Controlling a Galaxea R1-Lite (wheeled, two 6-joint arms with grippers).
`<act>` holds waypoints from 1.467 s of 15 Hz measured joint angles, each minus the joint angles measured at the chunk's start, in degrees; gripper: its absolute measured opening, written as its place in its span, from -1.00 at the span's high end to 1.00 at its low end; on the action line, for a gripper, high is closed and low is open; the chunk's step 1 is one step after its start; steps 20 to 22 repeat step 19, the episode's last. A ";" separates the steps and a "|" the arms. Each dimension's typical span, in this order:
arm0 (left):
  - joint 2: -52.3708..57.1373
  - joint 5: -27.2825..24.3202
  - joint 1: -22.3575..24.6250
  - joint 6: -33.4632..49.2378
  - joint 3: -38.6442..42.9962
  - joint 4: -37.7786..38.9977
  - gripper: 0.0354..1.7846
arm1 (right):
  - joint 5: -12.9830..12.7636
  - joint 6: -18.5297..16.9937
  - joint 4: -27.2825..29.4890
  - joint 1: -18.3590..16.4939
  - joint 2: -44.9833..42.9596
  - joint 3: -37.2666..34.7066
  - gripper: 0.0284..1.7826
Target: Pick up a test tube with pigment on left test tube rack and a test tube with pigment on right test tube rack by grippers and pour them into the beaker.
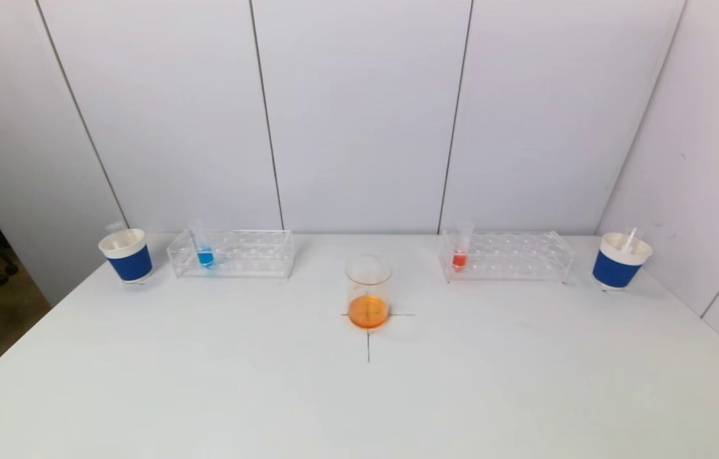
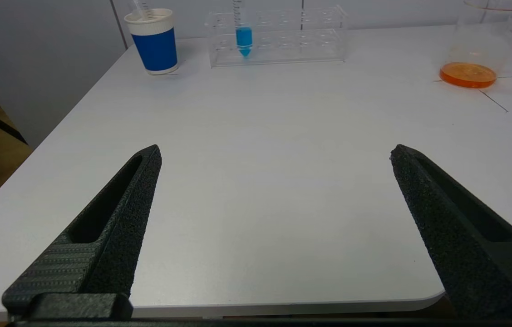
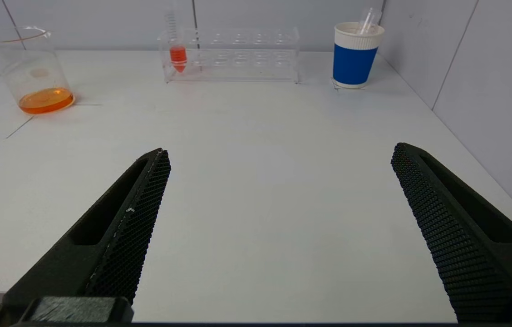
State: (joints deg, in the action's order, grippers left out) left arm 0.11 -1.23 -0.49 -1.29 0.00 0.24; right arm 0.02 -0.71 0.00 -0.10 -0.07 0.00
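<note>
head view high over table (image 1: 206, 382), wrist views low, sharing beaker (image 1: 368, 291)

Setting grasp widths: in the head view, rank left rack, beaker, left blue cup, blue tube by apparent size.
1. Clear plastic left rack
2. Glass beaker of orange liquid
3. Blue-sleeved paper cup, only slightly smaller
4. Blue-pigment test tube

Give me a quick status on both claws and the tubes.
Left claw and right claw open, empty, at near table edge. Blue tube and red tube racked. Beaker holds orange liquid. Path clear.
</note>
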 joint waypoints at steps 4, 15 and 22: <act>0.00 0.00 -0.02 0.00 0.00 0.00 -0.98 | 0.05 0.02 0.00 0.00 0.00 0.00 -0.99; -0.01 0.02 0.02 -0.02 0.00 0.00 -0.98 | -0.21 -0.56 -0.07 0.00 0.00 0.00 -0.99; -0.01 0.02 0.00 -0.02 0.00 -0.02 -0.98 | -0.29 -0.72 -0.07 0.02 0.00 0.00 -0.99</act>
